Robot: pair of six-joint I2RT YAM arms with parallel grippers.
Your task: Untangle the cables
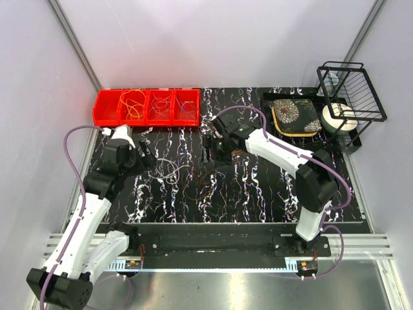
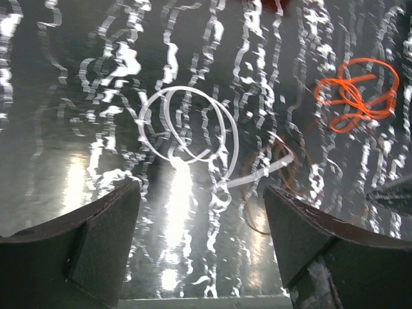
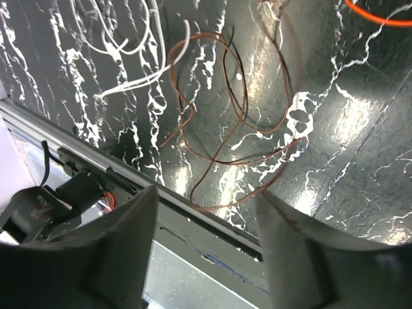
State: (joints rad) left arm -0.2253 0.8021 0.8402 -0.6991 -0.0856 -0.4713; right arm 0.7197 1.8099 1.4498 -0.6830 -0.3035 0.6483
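Observation:
A white cable [image 2: 187, 125] lies in loops on the black marbled mat; it also shows in the top view [image 1: 166, 169]. A thin brown cable [image 3: 238, 116] lies looped beside it, with its edge in the left wrist view [image 2: 277, 183]. An orange cable [image 2: 357, 90] lies tangled further off. My left gripper [image 2: 201, 193] is open and empty, hovering just short of the white cable [image 1: 143, 158]. My right gripper [image 3: 207, 199] is open and empty above the brown loops [image 1: 210, 147]. A yellow cable [image 1: 134, 103] lies in the red bin.
A red bin [image 1: 103, 113] with several compartments stands at the back left, some holding cables. A floral pouch [image 1: 295, 116], a tape roll [image 1: 339, 117] and a black wire basket [image 1: 361, 97] are at the back right. The mat's metal front edge [image 3: 193, 215] shows in my right wrist view.

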